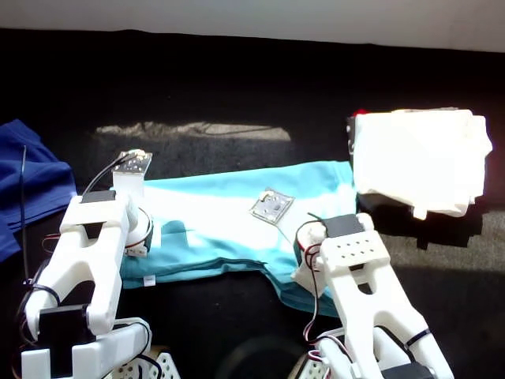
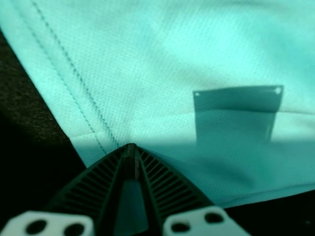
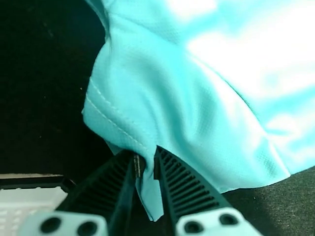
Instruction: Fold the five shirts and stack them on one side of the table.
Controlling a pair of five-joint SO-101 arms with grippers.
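Note:
A turquoise shirt (image 1: 229,217) lies spread across the middle of the black table, with my right gripper's camera board over it near its centre. My left gripper (image 1: 144,237) is at the shirt's left edge. In the left wrist view it (image 2: 130,150) is shut on the stitched hem of the turquoise shirt (image 2: 162,73). My right gripper (image 1: 304,254) is at the shirt's near right corner. In the right wrist view it (image 3: 146,160) is shut on a bunched fold of the turquoise shirt (image 3: 197,108), lifted slightly off the table.
A stack of folded white shirts (image 1: 418,158) sits at the back right. A dark blue shirt (image 1: 28,185) lies crumpled at the left edge. Bare black table (image 1: 237,87) stretches behind the turquoise shirt.

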